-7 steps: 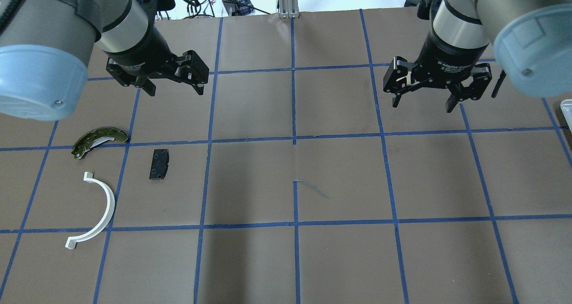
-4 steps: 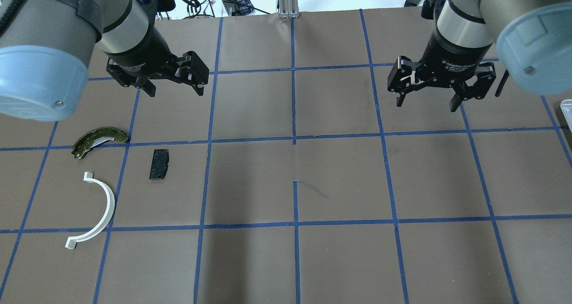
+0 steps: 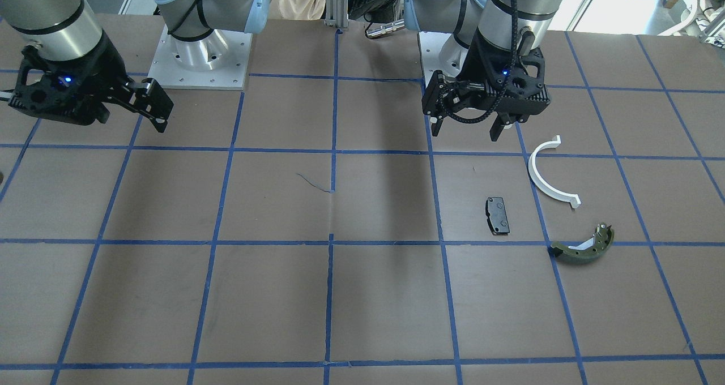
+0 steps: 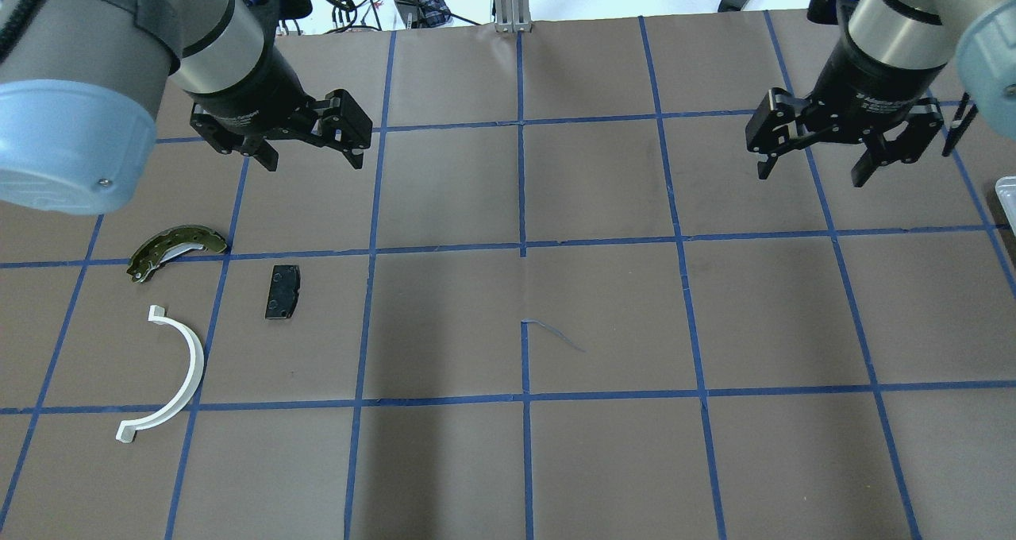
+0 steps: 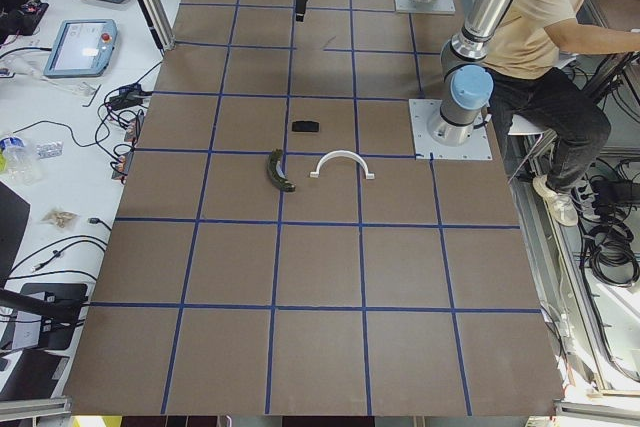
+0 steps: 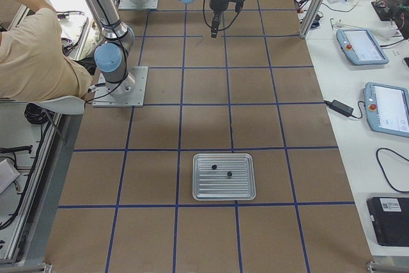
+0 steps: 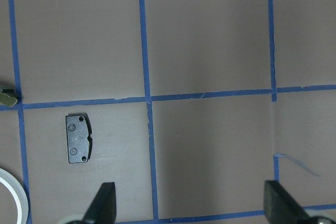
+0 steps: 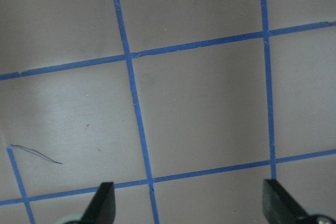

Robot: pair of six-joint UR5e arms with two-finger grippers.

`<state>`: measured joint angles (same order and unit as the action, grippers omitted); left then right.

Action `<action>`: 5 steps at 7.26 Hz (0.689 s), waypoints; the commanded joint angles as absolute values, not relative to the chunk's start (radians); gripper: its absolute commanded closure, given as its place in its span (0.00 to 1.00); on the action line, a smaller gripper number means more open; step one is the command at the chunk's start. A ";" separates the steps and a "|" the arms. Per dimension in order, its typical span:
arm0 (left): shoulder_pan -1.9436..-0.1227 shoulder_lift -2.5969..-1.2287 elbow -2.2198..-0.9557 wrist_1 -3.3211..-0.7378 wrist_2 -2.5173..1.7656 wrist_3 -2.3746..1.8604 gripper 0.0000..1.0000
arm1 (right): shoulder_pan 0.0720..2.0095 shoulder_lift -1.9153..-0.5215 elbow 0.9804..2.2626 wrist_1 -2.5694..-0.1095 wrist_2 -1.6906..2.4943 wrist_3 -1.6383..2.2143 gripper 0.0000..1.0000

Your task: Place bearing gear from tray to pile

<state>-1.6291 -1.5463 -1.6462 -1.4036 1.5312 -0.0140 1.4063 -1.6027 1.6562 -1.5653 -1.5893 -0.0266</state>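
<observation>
right gripper jaws wide, empty, hovering over the table on its far right; left gripper also wide, empty, near the pile: black pad, white half-ring, green brake shoe; tray holds two small dark parts, too small to identify
</observation>
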 commanded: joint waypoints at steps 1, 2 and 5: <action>-1.629 -1.546 -1.646 -1.404 1.531 -0.014 0.00 | 1.249 -1.589 1.658 -1.568 -1.592 -0.255 0.00; -1.629 -1.546 -1.646 -1.404 1.531 -0.014 0.00 | 1.165 -1.560 1.657 -1.572 -1.592 -0.384 0.00; -1.629 -1.546 -1.646 -1.404 1.532 -0.014 0.00 | 0.944 -1.455 1.654 -1.693 -1.629 -0.695 0.00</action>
